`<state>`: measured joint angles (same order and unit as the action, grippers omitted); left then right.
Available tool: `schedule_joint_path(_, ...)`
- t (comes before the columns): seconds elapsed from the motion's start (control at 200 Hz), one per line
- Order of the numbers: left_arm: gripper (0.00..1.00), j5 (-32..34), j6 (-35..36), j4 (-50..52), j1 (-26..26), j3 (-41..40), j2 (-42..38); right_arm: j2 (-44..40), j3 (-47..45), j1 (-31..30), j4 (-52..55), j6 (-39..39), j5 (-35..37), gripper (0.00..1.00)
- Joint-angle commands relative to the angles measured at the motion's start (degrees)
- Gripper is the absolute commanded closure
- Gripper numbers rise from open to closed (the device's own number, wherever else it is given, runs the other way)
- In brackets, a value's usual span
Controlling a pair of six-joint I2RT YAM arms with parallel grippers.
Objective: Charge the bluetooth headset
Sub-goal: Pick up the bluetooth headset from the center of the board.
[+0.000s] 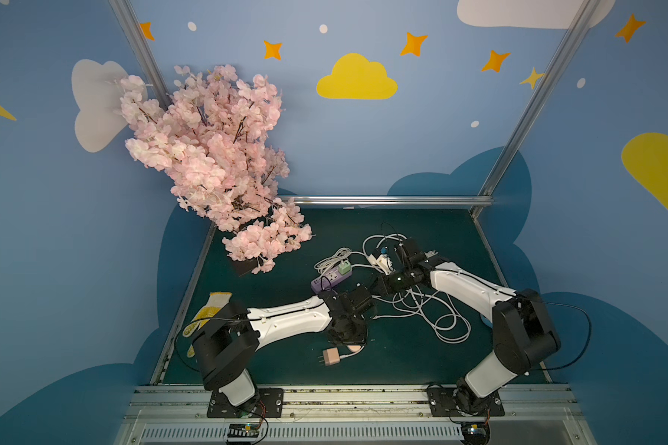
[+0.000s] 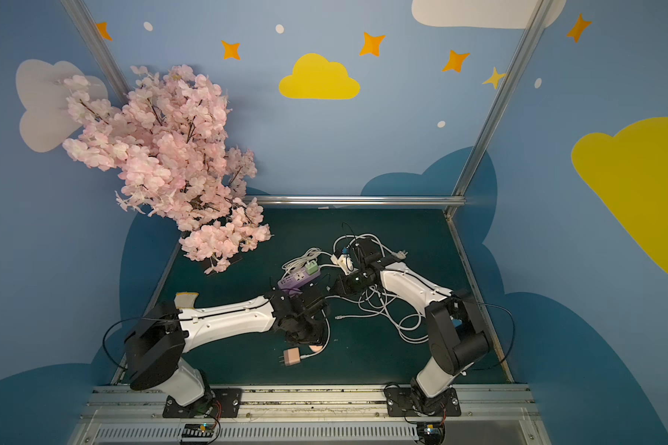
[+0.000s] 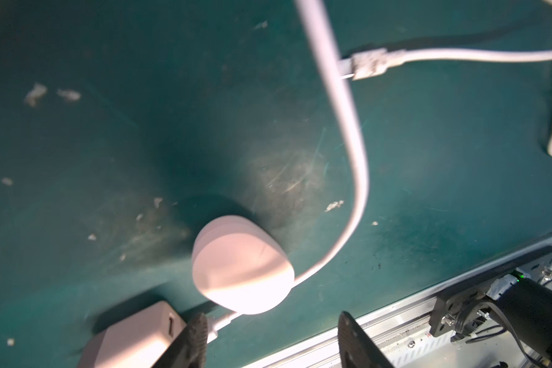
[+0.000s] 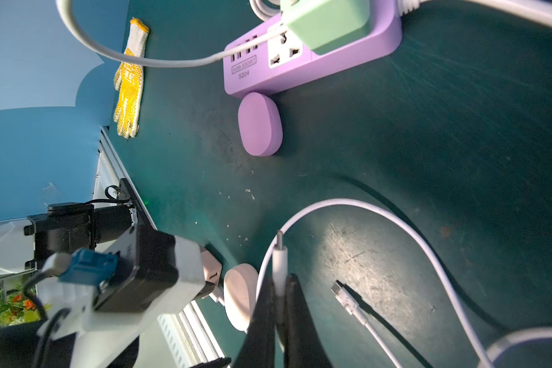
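The dark green tabletop (image 1: 402, 358) carried everything, with a tall artificial tree of pink blossom (image 1: 209, 154) at its far left corner. The white-and-black left arm (image 1: 286, 319) reached in low over the near middle; the right arm (image 1: 467, 289) reached towards the centre. A loose tangle of white cables (image 1: 440, 319) sprawled beside the right arm.

A lilac plastic power strip (image 4: 300, 63) lay near the middle, a mint-green charger block (image 4: 329, 22) plugged into it. A yellow-dotted white knit glove (image 4: 128, 82) lay flat by the left edge. A lilac oval case (image 4: 260, 124) sat just beside the strip's end.

The pale pink oval headset case (image 3: 241, 264) lay on the tabletop near the front edge, just beside a pale pink wall adapter (image 1: 330, 356). The left gripper (image 3: 271, 344) hovered close above the case with its jaws parted and nothing between them.

The right gripper (image 4: 279, 306) was clamped on a white USB-C plug (image 4: 279, 264), whose tip pointed out past the fingers. A second white plug (image 4: 343, 296) lay loose on the tabletop nearby.
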<state>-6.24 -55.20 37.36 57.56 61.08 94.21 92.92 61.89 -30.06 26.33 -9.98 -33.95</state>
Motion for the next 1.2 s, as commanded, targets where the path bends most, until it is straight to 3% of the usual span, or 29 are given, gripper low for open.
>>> schedule_joint_path(0.0,0.31,-0.3,-2.6,2.6,0.2,1.1,2.2,-1.1,-1.4,0.4,-0.3,1.2,-0.6,1.0)
schedule_joint_path(0.441,0.31,1.6,-1.0,0.6,-1.6,6.0,9.9,-2.4,-3.0,1.2,-0.8,2.1,-0.6,1.0)
schedule_joint_path(0.746,0.41,0.7,1.6,-0.8,-3.7,6.7,10.2,-0.6,-3.0,1.3,-0.9,2.2,-0.8,1.0)
schedule_joint_path(0.981,0.42,-0.7,2.2,2.4,-2.6,7.5,10.4,-0.1,-3.0,1.3,-1.0,2.2,-0.9,1.0)
schedule_joint_path(1.191,0.51,-0.1,2.2,4.7,-1.3,9.4,12.4,-0.6,-3.1,1.4,-0.7,2.5,-0.7,1.0)
